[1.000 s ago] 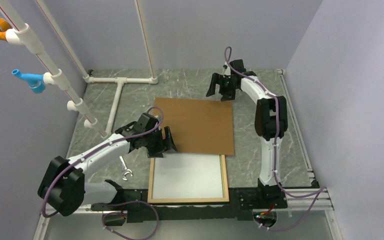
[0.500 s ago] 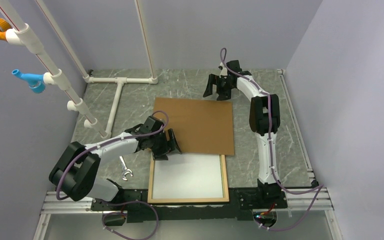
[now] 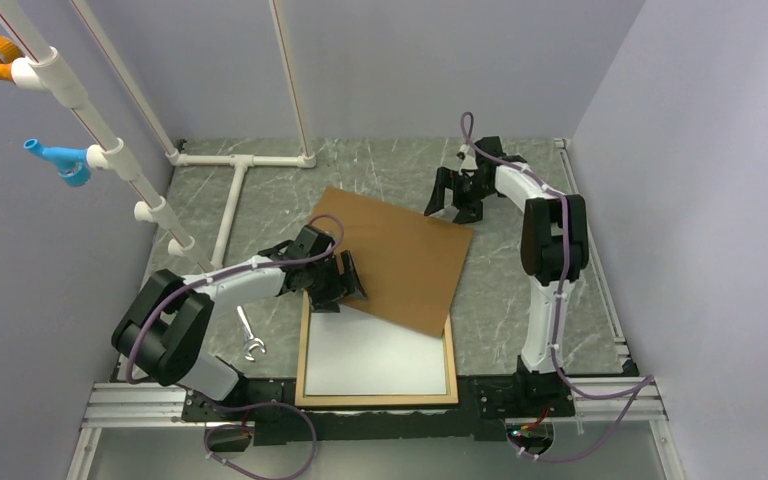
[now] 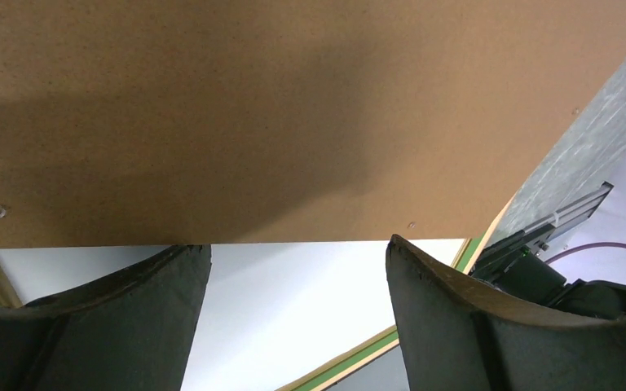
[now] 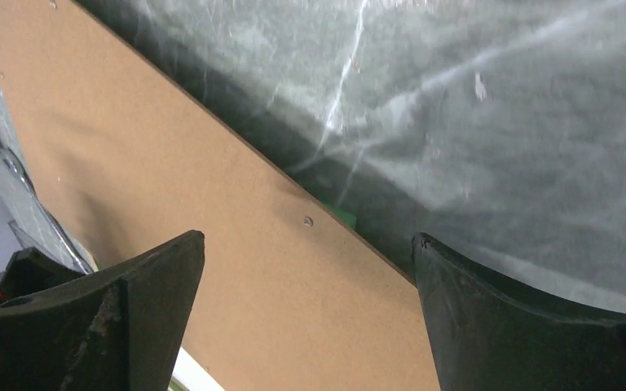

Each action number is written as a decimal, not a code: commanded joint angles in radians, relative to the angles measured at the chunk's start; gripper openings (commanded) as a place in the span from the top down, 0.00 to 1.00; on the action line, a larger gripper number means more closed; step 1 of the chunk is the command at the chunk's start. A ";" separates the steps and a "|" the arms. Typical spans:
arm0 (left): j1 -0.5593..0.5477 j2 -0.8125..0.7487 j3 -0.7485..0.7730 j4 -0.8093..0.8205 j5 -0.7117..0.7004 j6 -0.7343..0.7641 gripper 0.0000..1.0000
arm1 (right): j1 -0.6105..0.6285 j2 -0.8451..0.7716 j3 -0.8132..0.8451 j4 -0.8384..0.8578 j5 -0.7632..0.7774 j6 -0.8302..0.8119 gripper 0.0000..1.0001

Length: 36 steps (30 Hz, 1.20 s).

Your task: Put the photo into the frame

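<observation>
The frame (image 3: pixel 375 400), tan-bordered, lies at the near middle of the table. A white sheet (image 3: pixel 375 362) fills it, seemingly the photo's plain back; no print shows. The brown backing board (image 3: pixel 395 255) lies skewed, its near edge over the frame's far side. My left gripper (image 3: pixel 338 288) is open at the board's near left edge. In the left wrist view the gripper (image 4: pixel 297 252) spans that edge, with board (image 4: pixel 293 106) above, white sheet (image 4: pixel 293 309) and green-and-tan frame border (image 4: pixel 359 352) below. My right gripper (image 3: pixel 452 203) is open at the board's far right corner (image 5: pixel 171 187).
A small wrench (image 3: pixel 250 342) lies left of the frame. White pipes (image 3: pixel 240 162) lie at the far left, and slanted pipes carry orange and blue fittings (image 3: pixel 60 160). A metal rail (image 3: pixel 600 270) runs along the right edge. Walls close in on three sides.
The backing board has turned clockwise, and its near edge now overlaps the frame's far side. My left gripper moved right against the board. My right gripper moved right and nearer.
</observation>
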 commanded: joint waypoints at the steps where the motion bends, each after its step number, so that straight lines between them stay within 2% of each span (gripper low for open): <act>1: -0.005 0.019 0.047 0.050 -0.022 0.018 0.18 | 0.000 -0.138 -0.066 -0.037 -0.061 -0.002 0.02; 11: -0.008 0.083 0.152 0.054 -0.012 0.063 0.18 | 0.001 -0.360 -0.336 -0.037 -0.121 0.018 0.02; 17: -0.009 0.108 0.205 0.047 -0.002 0.082 0.18 | 0.000 -0.543 -0.571 -0.024 -0.027 0.063 0.02; 24: -0.010 0.181 0.350 -0.036 -0.025 0.152 0.18 | 0.002 -0.776 -0.826 0.045 0.027 0.180 0.01; 27: -0.011 0.215 0.405 -0.058 -0.030 0.169 0.18 | 0.000 -0.791 -0.846 0.039 0.045 0.187 0.00; 31: -0.010 0.242 0.449 -0.105 -0.048 0.182 0.17 | -0.009 -0.778 -0.812 0.055 0.161 0.183 0.00; 36: -0.008 0.225 0.418 -0.154 -0.098 0.189 0.16 | -0.062 -0.658 -0.714 0.093 0.200 0.152 0.00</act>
